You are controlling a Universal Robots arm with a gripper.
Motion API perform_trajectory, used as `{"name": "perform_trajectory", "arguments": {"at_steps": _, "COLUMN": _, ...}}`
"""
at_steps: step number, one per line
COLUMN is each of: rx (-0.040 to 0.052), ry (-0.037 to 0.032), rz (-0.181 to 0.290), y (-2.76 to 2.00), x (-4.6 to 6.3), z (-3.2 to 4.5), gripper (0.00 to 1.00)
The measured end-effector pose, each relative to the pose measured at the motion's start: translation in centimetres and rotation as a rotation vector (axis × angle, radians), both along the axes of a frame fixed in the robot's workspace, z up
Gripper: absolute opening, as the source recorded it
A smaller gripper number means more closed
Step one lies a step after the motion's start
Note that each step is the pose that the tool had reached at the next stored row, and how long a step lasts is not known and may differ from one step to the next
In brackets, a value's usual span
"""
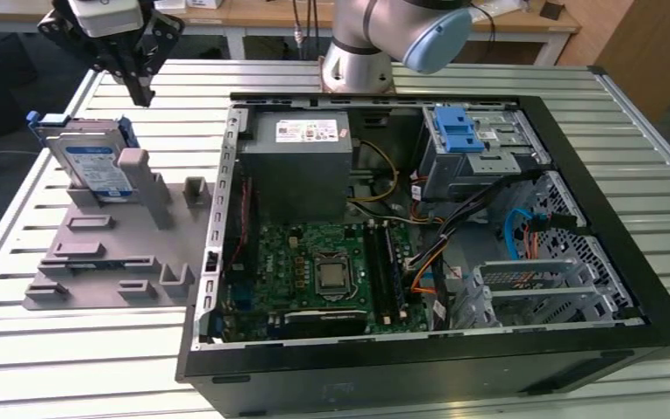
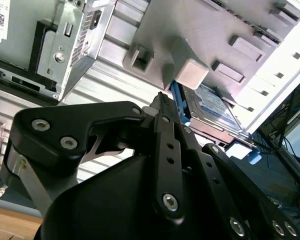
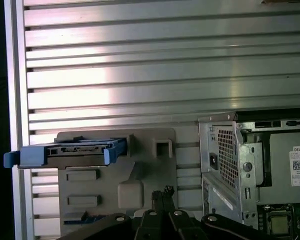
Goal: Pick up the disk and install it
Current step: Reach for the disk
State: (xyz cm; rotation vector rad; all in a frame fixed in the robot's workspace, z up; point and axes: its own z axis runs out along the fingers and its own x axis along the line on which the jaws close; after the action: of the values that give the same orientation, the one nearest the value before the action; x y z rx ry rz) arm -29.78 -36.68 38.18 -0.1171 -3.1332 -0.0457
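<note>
Over at 9 o'clock from the open computer case (image 1: 428, 375) in the exterior view, the disk (image 1: 88, 166) is parked on edge in a grey holder (image 1: 102, 253) on the slatted counter (image 1: 91, 367). It's leaning back against one of the holder's posts, blue rails showing. So the pickup hasn't happened, and the install obviously hasn't either, since the disk sits outside the case. The tool (image 1: 142, 94) hangs in the air at roughly 1 o'clock from the disk, near it but clearly apart, touching nothing. Its fingers look pinched together with nothing between them. The first wrist view backs that up: the tips (image 3: 162, 192) meet over the holder and the disk (image 3: 70, 150) sits a bit beyond them. The second wrist view shows the disk (image 2: 210, 107) tucked behind a holder post, past the fingertips. Inside the case, at around 1 o'clock, there's a metal drive cage (image 1: 498, 161) with a blue tab (image 1: 461, 135) on top. My read: the job is basically at the very start, with the grab, the carry and the fitting all left.
</note>
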Motion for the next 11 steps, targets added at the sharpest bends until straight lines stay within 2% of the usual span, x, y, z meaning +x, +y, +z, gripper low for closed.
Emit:
{"name": "perform_trajectory", "arguments": {"at_steps": 6, "rx": 0.0003, "ry": -0.0039, "rz": 0.000, "y": 0.05, "x": -1.8, "z": -0.02, "gripper": 0.11}}
{"name": "perform_trajectory", "arguments": {"at_steps": 11, "rx": 0.0011, "ry": -0.0052, "rz": 0.000, "y": 0.06, "x": -2.8, "z": -0.07, "gripper": 0.11}}
